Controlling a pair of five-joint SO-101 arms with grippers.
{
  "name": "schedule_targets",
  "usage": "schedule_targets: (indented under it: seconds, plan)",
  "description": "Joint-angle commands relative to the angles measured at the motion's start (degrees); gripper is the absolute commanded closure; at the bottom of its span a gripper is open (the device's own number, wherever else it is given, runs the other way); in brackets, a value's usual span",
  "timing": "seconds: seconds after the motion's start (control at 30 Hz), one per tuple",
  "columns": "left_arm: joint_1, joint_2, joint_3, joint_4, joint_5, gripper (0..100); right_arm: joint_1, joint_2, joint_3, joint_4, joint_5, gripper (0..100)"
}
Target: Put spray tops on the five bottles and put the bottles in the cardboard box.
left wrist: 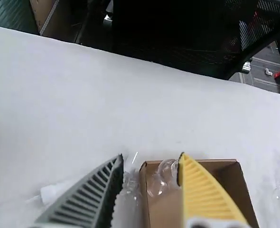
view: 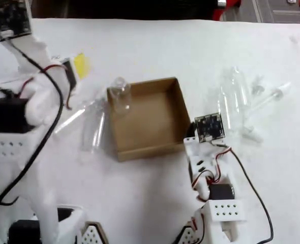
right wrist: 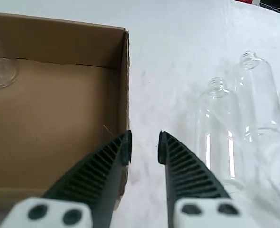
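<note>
Left gripper (left wrist: 151,160), towards the table's (view: 150,46) left edge: fingers wide apart, empty. A lying bottle (view: 93,129) rests just beside the cardboard box (view: 155,127), which holds one upright bottle (view: 119,94) in its far-left corner. Right gripper (right wrist: 144,142), fingers slightly apart and empty, hangs at the box's near-right corner. Two lying bottles (view: 234,99) are further right.

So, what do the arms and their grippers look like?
The left arm and the right arm are white plastic with black motors, red and black cables and a dark circuit board at the wrist. The left gripper has one grey ribbed finger and one yellow one. The right gripper has two black ribbed fingers on a white base with round holes.
</note>
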Motion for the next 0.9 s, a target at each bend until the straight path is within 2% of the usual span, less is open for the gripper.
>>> schedule_targets:
  seconds: [0.0,0.1,0.17,0.33,0.5,0.87]
  plan:
    - [-2.07,-0.22,-6.42,8.53,-5.01,82,0.22,-0.04,-0.53,-1.19,0.70,91.6]
    - [-3.03,0.13,-5.27,15.03,-10.90,82,0.22,-0.13,-0.70,-1.19,0.44,91.4]
    - [-3.30,-0.13,-2.11,15.56,-12.84,82,0.22,-0.13,-0.70,-1.19,0.35,91.4]
    - [-7.52,-0.13,9.93,6.86,-17.23,82,0.22,-0.13,-0.62,-1.27,0.18,91.4]
    - [-11.74,-0.22,20.40,-1.49,-17.23,82,0.22,-0.13,-0.53,-2.59,0.18,91.4]
    - [-11.91,0.04,21.54,-2.55,-17.14,82,0.13,-0.13,0.26,-3.21,0.18,91.7]
